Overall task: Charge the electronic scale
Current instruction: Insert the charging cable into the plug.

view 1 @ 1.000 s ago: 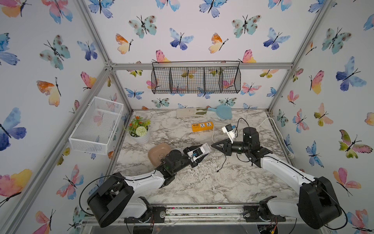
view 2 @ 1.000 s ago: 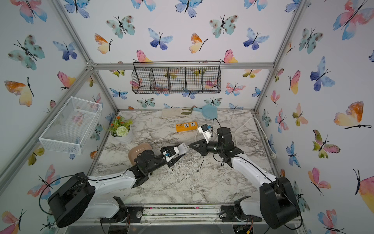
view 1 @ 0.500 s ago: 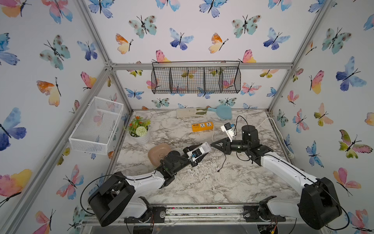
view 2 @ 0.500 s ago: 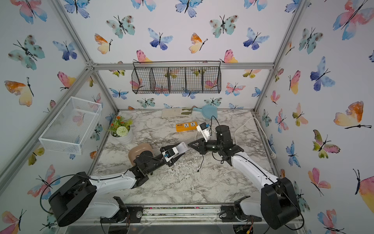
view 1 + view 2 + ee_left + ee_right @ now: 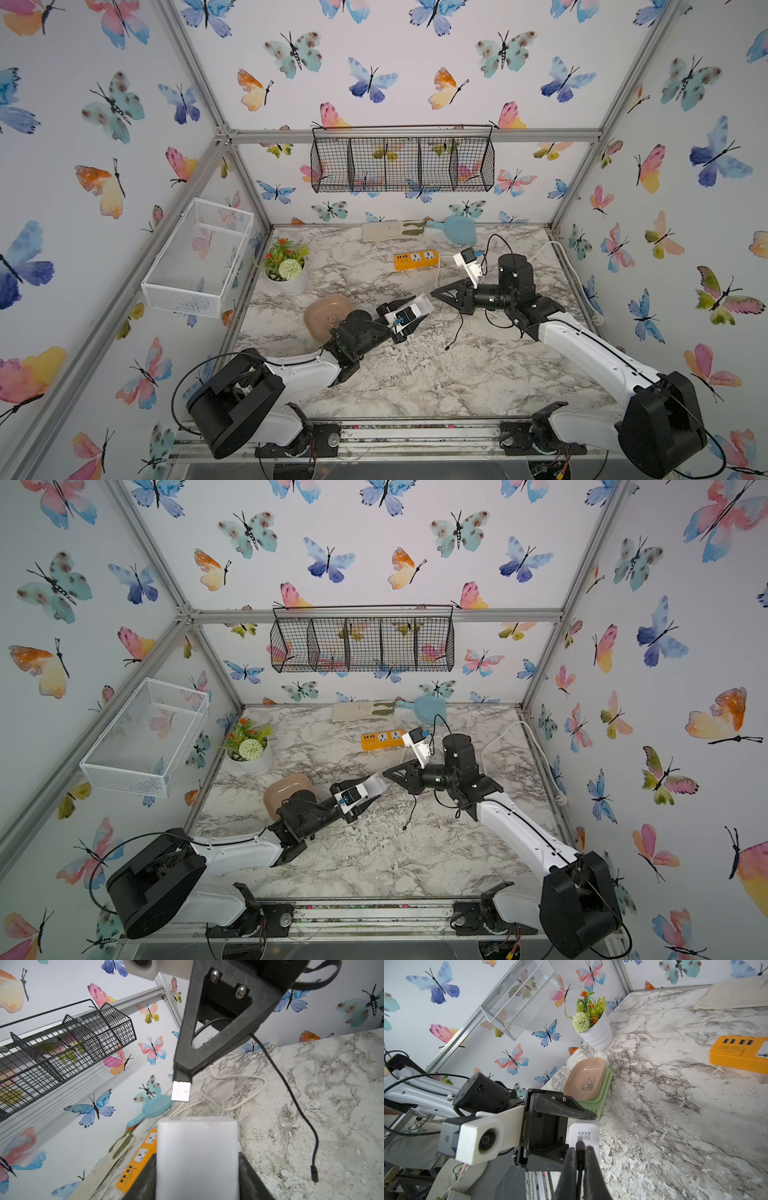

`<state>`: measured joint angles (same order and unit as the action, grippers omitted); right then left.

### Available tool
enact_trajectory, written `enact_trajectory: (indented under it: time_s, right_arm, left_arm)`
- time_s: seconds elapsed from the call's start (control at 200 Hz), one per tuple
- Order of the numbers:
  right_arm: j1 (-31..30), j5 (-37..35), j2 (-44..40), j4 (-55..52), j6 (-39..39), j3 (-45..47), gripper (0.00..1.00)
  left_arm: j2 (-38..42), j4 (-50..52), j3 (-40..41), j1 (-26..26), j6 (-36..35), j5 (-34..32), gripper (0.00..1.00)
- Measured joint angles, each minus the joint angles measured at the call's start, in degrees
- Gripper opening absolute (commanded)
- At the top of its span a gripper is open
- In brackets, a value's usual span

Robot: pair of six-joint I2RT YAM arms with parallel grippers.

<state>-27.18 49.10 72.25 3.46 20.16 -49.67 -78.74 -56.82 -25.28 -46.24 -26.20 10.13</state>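
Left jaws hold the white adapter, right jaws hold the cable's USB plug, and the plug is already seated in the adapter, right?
Not seated. The left wrist view shows the USB plug short of the adapter, with a gap between them and its metal shell fully bare. The rest holds: the left jaws grip the adapter and the right jaws grip the plug.
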Motion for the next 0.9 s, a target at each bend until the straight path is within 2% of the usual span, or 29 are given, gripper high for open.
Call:
enact_trajectory:
  time_s: [0.901]
  right_arm:
    - [-2.21,-4.42,0.76,-0.50,0.15,1.27,0.02]
  left_arm:
    - [-0.44,-0.37,0.00,0.00,0.00,-1.36,0.17]
